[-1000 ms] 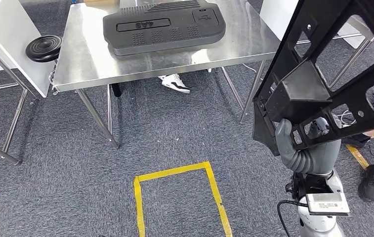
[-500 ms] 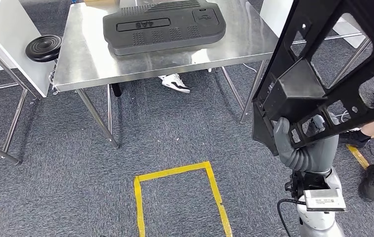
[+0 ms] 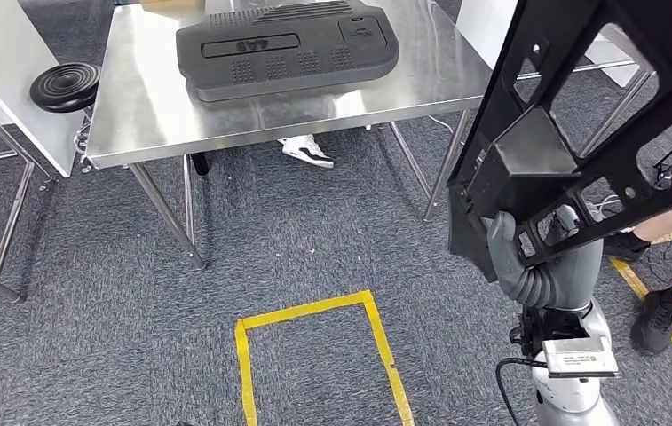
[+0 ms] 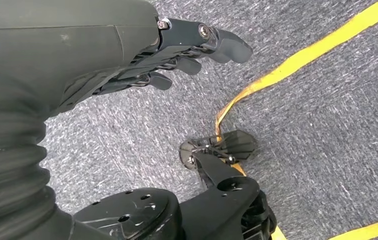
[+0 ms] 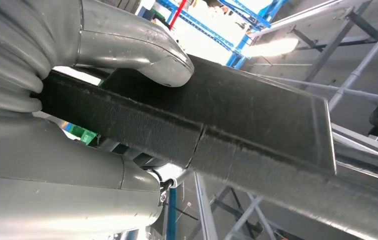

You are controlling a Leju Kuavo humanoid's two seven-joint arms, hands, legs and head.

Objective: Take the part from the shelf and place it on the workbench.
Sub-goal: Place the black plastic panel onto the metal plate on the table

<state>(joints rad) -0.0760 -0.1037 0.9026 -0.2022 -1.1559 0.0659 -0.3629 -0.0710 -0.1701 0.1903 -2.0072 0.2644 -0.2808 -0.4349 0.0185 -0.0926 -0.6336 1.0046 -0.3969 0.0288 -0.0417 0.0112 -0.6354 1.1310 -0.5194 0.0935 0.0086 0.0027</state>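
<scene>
A large black open-frame part (image 3: 527,160) stands tilted at the right of the head view. My right hand (image 3: 527,266) grips it by its lower edge. The right wrist view shows the same part (image 5: 236,120) as a flat black bar, clamped between the thumb (image 5: 142,50) and the palm. The steel workbench (image 3: 154,115) stands ahead and to the left, well apart from the part. My left hand (image 4: 142,55) hangs over the carpet with its fingers loosely extended and nothing in them.
A wide black moulded panel (image 3: 288,49) lies on the workbench. A round black stool stands beside a white table at the left. Yellow tape (image 3: 314,311) marks a square on the grey carpet. A person's shoe (image 3: 305,151) shows under the bench, another person's leg (image 3: 669,302) at right.
The whole picture has shifted a little, so the camera has moved. The black frame part stays in my right hand in the same pose.
</scene>
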